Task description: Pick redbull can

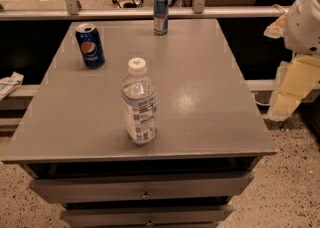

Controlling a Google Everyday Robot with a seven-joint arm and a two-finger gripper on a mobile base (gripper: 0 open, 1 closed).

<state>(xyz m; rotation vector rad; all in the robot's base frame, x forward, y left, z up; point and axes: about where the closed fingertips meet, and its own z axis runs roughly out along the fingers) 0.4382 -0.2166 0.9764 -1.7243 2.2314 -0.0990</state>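
Note:
The redbull can (pixel 160 14) is a slim blue-and-silver can. It stands upright at the far edge of the grey table top (pixel 210 82), a little right of the middle. My gripper (pixel 287 97) hangs off the table's right side, beyond its edge and pointing down. It is well to the right of the can and nearer to me, and it holds nothing that I can see.
A wider dark-blue Pepsi can (pixel 90 46) stands at the far left. A clear water bottle (pixel 139 104) with a white cap stands near the front middle. Drawers (pixel 145 187) sit under the top. A metal rail (pixel 240 11) runs behind the table.

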